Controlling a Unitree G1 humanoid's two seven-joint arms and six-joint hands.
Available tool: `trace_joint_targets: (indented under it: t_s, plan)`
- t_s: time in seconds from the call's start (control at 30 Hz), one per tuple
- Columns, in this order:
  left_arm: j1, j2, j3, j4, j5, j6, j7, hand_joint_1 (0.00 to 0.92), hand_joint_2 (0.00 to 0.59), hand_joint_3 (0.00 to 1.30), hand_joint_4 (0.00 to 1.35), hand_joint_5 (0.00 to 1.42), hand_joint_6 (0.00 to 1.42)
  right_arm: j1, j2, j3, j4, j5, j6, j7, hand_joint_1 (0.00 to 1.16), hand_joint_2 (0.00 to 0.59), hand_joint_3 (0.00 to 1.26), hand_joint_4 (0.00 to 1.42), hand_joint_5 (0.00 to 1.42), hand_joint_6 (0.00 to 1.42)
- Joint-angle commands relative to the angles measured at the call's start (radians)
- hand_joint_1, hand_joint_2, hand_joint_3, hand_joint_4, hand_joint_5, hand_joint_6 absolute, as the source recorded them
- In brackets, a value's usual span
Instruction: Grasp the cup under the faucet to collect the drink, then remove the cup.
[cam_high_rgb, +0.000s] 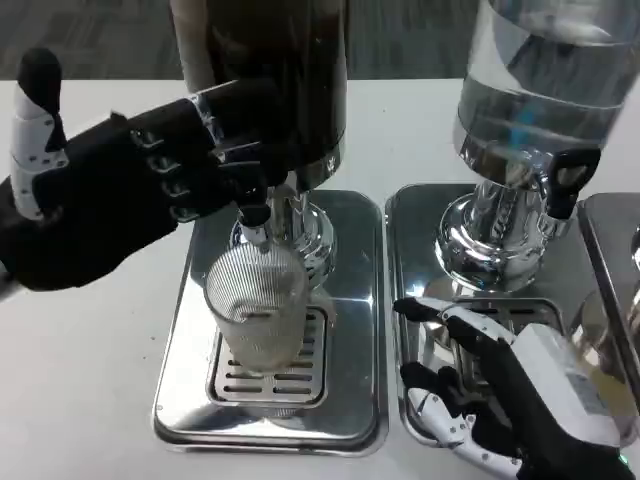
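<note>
A clear ribbed cup (256, 310) stands upright on the grate of the left drip tray (355, 330), right under the faucet spout (254, 226) of the dark dispenser (290, 80). No hand touches the cup, and I see no stream or dark drink in it. My left hand (130, 190) reaches in from the left, its black fingers (240, 150) stretched out nearly straight at the faucet lever above the spout; the lever itself is hidden by them. My right hand (500, 385) hovers low over the right drip tray (410, 250), fingers spread and holding nothing, a short way right of the cup.
A second dispenser (530, 90) with a clear tank and a chrome foot (490, 240) stands on the right tray, just beyond my right hand. A third tray's edge (605, 260) shows at the far right. White table (80, 380) lies left of the trays.
</note>
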Motion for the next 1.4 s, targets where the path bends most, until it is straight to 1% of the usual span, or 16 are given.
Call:
trace_joint_targets:
  t_s: [0.03,0.4,0.6,0.77,0.83,1.07,1.4]
  plan:
    - [-0.014,-0.005,-0.018,-0.004,0.035,-0.041,-0.018,0.0,0.023,0.17,0.04,0.13,0.06,0.008,0.004,0.003,0.005,0.005,-0.003,-0.013,0.45,0.419,0.27,0.26,0.24,0.28]
    - [0.002,-0.007,-0.034,-0.027,0.079,-0.13,-0.02,0.0,0.03,0.2,0.05,0.11,0.07,0.01,0.003,0.003,0.006,0.01,-0.001,-0.01,0.46,0.424,0.27,0.26,0.24,0.28]
    - [0.008,-0.005,-0.043,-0.03,0.109,-0.2,-0.023,0.0,0.029,0.25,0.09,0.13,0.08,0.014,0.0,-0.003,0.002,0.016,0.0,-0.009,0.47,0.426,0.27,0.26,0.24,0.28]
    - [0.011,-0.003,-0.049,-0.029,0.137,-0.258,-0.022,0.0,0.03,0.26,0.11,0.14,0.09,0.011,0.003,-0.003,0.006,0.018,0.002,-0.008,0.48,0.425,0.27,0.26,0.24,0.28]
    - [0.013,-0.002,-0.05,-0.031,0.143,-0.278,-0.024,0.0,0.03,0.27,0.12,0.15,0.09,0.01,0.003,-0.002,0.008,0.02,0.002,-0.008,0.5,0.433,0.27,0.26,0.24,0.28]
    - [0.023,0.0,-0.049,-0.04,0.159,-0.344,-0.033,0.0,0.035,0.28,0.13,0.15,0.1,0.007,0.003,-0.003,0.008,0.024,0.005,-0.005,0.51,0.432,0.27,0.26,0.24,0.28]
    - [0.041,-0.006,-0.054,-0.062,0.162,-0.389,-0.036,0.0,0.044,0.29,0.13,0.16,0.11,0.006,-0.004,-0.011,0.001,0.029,0.012,0.002,0.52,0.441,0.27,0.26,0.24,0.28]
